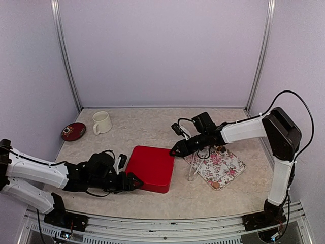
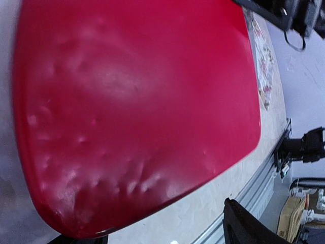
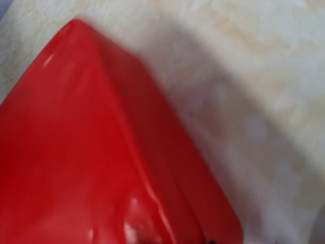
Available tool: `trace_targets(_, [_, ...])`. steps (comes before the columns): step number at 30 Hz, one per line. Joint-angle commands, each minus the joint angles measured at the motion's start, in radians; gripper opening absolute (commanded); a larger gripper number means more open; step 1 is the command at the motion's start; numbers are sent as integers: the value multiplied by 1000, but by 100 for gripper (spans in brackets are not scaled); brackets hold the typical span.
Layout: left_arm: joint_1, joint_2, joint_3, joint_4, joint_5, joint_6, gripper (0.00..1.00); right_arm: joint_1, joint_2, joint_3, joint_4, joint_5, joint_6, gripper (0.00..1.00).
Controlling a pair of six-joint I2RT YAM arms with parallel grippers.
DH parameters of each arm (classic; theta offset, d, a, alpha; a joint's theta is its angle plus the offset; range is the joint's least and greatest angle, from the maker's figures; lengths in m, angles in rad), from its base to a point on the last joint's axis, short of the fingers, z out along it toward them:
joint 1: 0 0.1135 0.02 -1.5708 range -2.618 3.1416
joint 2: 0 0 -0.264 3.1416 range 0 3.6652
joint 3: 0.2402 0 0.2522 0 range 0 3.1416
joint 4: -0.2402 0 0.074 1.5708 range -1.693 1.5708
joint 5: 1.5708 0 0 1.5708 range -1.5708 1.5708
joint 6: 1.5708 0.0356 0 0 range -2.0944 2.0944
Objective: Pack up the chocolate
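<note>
1. The red box (image 1: 151, 166) sits in the middle of the table (image 1: 147, 127) with its lid on, so whatever is inside is hidden in all three views.
2. The left gripper (image 1: 134, 181) lies low at the box's near left corner. Its wrist camera is filled by the glossy red lid, and two dark fingertips show at the bottom edge. The jaws are apart.
3. The right gripper (image 1: 175, 151) reaches to the box's far right corner. Its wrist view shows only that red corner and bare tabletop, without the fingers, so its state cannot be told.
4. The floral tray (image 1: 226, 168) lies just right of the box.
5. The chocolate (image 1: 222, 149) that can be seen is on that tray: a brown piece at the far edge and a tan one at the near corner. No gripper holds any.
6. A white mug (image 1: 101, 122) stands upright at the far left, its inside not visible.
7. A dark red round dish (image 1: 73, 131) lies beside the mug, its contents too small to make out.
</note>
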Motion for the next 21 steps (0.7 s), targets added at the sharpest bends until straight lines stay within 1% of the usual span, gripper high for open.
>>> trace_targets(1, [141,0,0,62,13,89,77,7,-43,-107,35,-117,107,39])
trace_targets(4, [255,-11,25,11,37,155,78,42,-76,-187,121,-169,188,44])
trace_targets(6, [324,-32,41,-30,57,199,78,79,-95,-220,139,-181,211,44])
trace_targets(9, [367,-69,96,-150,16,299,78,85,-157,-275,187,-228,289,45])
trace_targets(12, [371,-124,177,-284,-22,393,78,64,-252,-273,87,-151,235,48])
trace_targets(14, [367,-153,235,-350,-24,442,75,34,-305,-269,42,-79,225,51])
trace_targets(16, [347,-159,294,-393,-19,486,70,14,-324,-249,15,-31,177,51])
trace_targets(18, [318,-129,356,-423,-22,519,64,1,-309,-220,3,-18,160,49])
trace_targets(21, [276,-46,445,-460,-36,546,53,-15,-256,-176,33,-24,167,42])
